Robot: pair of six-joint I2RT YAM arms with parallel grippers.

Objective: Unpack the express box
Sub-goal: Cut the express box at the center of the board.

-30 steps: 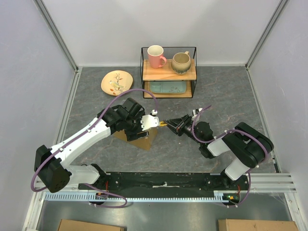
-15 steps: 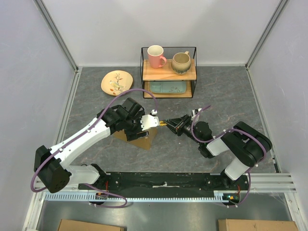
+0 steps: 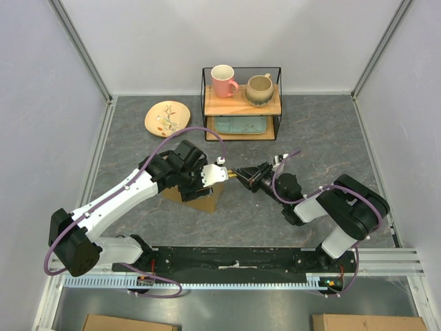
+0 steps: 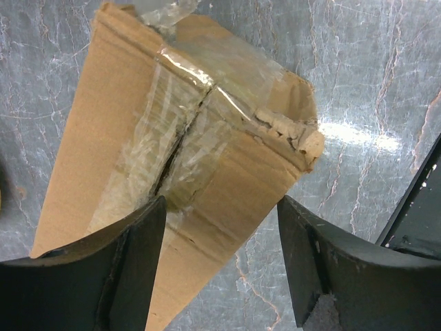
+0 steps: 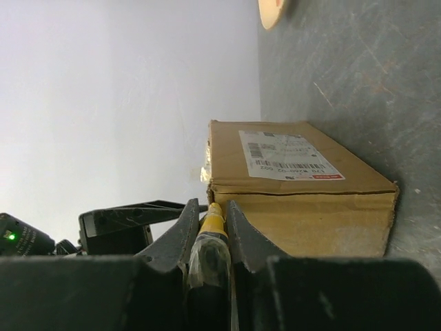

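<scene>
Right wrist view: right jaws, closed on a yellow tool (image 5: 209, 231), point it at the express box (image 5: 303, 207) just ahead, seemingly to cut the tape (image 4: 207, 103); left jaws stand wide open above it.

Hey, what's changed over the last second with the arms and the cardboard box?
The right gripper, shut on a yellow-tipped tool, edged slightly left toward the express box. The left gripper, open over the box, looks unmoved; the box itself has shifted slightly.
</scene>
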